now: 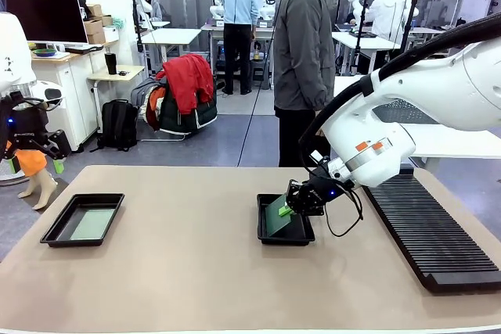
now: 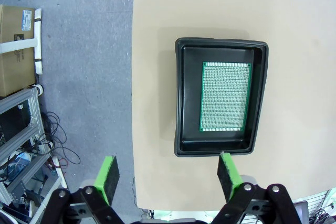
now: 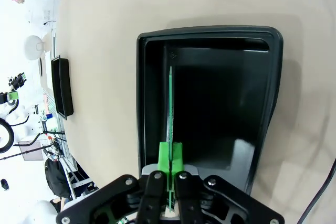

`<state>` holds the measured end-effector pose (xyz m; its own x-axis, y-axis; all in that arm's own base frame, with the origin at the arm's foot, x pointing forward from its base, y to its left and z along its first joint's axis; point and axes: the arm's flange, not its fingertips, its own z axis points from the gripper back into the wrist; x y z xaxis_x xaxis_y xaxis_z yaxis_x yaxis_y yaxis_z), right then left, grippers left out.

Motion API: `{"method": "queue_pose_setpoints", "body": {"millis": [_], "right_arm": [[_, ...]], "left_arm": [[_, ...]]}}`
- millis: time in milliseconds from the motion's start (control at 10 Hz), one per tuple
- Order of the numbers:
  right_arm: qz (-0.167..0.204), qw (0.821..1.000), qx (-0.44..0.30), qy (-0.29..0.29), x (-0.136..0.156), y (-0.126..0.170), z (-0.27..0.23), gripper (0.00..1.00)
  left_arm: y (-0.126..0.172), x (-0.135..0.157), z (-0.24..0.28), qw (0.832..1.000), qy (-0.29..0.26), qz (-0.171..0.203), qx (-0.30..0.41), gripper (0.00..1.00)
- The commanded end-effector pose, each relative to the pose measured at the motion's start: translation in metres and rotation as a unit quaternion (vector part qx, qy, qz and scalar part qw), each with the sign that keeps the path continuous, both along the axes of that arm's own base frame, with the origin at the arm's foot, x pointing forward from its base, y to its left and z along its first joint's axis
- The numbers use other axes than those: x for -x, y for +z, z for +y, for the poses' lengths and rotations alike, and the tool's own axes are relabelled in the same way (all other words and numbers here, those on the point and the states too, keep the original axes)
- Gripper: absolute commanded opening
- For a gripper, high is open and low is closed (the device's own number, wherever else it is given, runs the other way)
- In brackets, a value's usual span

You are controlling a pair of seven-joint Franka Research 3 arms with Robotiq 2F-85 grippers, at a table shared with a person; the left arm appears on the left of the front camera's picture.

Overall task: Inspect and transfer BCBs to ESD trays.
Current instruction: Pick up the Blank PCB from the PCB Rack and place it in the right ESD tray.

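We have the right gripper [image 3: 169,169] clamped on the near edge of a green BCB [image 3: 170,108]; its pads are pressed flat against both faces, and the board runs straight out beyond the fingertips, edge-on to the wrist camera, its long axis in line with the fingers. In the front view the board [image 1: 278,217] hangs tilted over the middle ESD tray [image 1: 307,234], its low end down inside the tray walls, though we cannot tell whether it touches the floor. To set it down well, we judge we should lower the wrist until the board lies nearly flat, keep it off the rim, and only then part the fingers; letting go while tilted risks it leaning against a wall. Our left gripper [image 2: 168,176] hangs with fingers wide apart, holding nothing; beyond its fingertips sits the other tray [image 2: 181,93] with a BCB [image 2: 224,96] lying flat, its long axis along the tray's.
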<state>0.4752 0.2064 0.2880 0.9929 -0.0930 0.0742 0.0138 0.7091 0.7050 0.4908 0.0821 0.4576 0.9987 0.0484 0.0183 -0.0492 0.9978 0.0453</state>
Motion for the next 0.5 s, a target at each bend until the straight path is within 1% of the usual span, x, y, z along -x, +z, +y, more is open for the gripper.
{"method": "queue_pose_setpoints", "body": {"millis": [0,100,200,400], "right_arm": [[-0.002,1.000,-0.001,0.000,0.0008,0.0026,0.0000,0.02],[-0.002,1.000,-0.001,0.000,0.0008,0.0026,0.0000,0.02],[0.000,1.000,0.000,0.000,0.0000,0.0000,0.0000,0.08],[0.010,1.000,0.018,-0.003,0.0002,0.0045,0.0058,0.27]], "left_arm": [[-0.0010,0.0010,0.0003,1.000,-0.001,-0.001,0.002,1.00],[-0.0010,0.0010,0.0003,1.000,-0.001,-0.001,0.002,1.00],[-0.0010,0.0010,0.0003,1.000,-0.001,-0.001,0.002,1.00],[-0.0010,0.0010,0.0003,1.000,-0.001,-0.001,0.002,1.00]]}}
